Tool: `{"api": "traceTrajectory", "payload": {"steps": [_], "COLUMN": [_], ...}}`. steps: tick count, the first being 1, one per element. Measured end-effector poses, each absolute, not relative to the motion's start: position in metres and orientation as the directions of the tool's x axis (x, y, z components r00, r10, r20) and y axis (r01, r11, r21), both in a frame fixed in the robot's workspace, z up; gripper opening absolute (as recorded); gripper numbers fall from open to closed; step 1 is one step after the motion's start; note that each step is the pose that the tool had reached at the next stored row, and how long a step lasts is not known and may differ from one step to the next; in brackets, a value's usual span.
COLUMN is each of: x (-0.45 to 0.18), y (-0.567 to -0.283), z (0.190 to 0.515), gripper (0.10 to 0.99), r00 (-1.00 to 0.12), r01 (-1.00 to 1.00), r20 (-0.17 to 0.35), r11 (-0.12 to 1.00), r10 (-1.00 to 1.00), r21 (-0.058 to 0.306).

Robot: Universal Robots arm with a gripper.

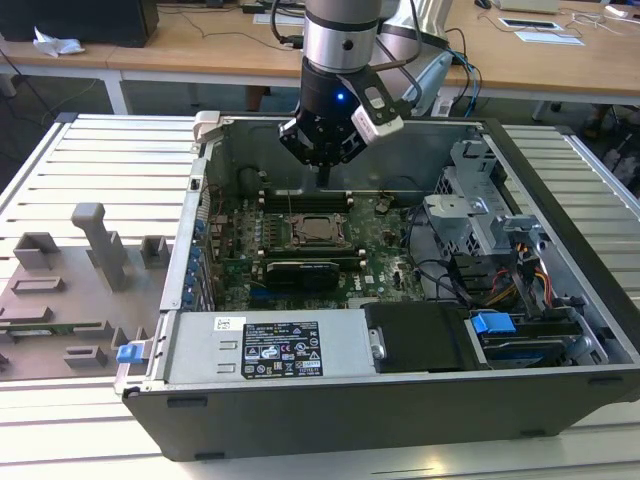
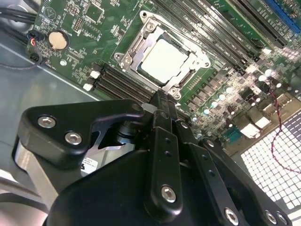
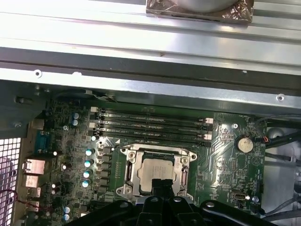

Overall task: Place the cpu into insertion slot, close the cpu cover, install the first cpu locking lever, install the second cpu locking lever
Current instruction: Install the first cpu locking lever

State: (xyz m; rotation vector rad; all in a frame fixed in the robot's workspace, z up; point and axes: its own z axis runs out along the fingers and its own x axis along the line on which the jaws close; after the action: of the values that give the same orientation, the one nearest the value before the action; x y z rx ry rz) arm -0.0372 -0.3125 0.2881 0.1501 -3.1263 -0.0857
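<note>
The cpu (image 2: 163, 60) (image 3: 155, 172), a pale silver square, lies flat in the insertion slot (image 1: 318, 230) on the green board inside the open computer case. The cpu cover (image 2: 136, 47) (image 3: 133, 169), a silvery frame, lies down around it, and the chip shows through its window. My gripper (image 1: 325, 178) hangs above the board just behind the socket in the exterior view. Its black fingers (image 2: 161, 101) (image 3: 162, 184) are pressed together, shut, with nothing between them. Their tips stand close over the socket's edge in both wrist views.
Long black memory slots (image 2: 122, 82) (image 3: 150, 125) run beside the socket. A coin battery (image 2: 57, 40) (image 3: 242, 143) sits on the board. The case walls (image 1: 200, 200), a power supply (image 1: 280, 345), a drive cage (image 1: 480, 210) and cables (image 1: 450, 270) surround the board. Grey fixtures (image 1: 100, 240) stand on the table.
</note>
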Motion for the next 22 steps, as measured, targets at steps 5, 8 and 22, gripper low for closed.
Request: {"api": "traceTrajectory", "payload": {"steps": [5, 8, 22], "x": [-0.04, -0.048, -0.081], "y": [-0.313, -0.313, -0.313], "z": [0.288, 0.288, 0.285], "gripper": [0.106, 0.106, 0.106], "r00": [-0.995, -0.995, -0.995], "r01": [-0.096, -0.096, -0.095], "r20": [0.008, 0.007, 0.008], "r11": [0.994, 0.994, 0.994], "r10": [-0.096, -0.096, -0.096], "r21": [0.056, 0.056, 0.056]}}
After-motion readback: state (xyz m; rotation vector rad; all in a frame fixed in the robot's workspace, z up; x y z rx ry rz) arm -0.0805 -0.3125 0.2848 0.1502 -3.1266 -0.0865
